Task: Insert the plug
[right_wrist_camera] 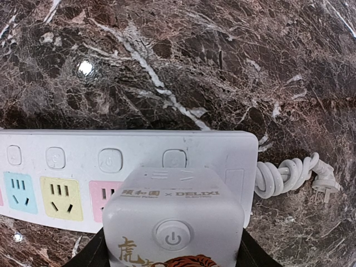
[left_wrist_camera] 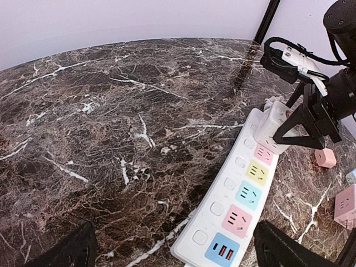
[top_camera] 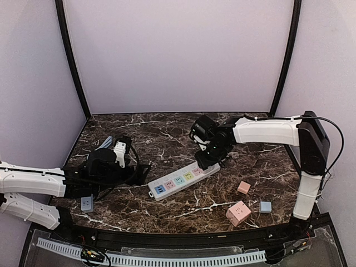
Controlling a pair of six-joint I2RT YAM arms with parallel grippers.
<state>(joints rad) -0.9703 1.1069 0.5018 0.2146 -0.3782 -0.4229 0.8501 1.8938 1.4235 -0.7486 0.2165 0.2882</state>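
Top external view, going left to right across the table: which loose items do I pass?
Grey cube → power strip → large pink cube → blue-grey cube. Left out: the small pink cube, which overlaps the large one, and the white plug, held over the strip's right end.

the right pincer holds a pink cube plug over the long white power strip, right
Not pink: the cube plug in the right pincer is white plastic, held over the long white power strip. The right wrist view shows it.
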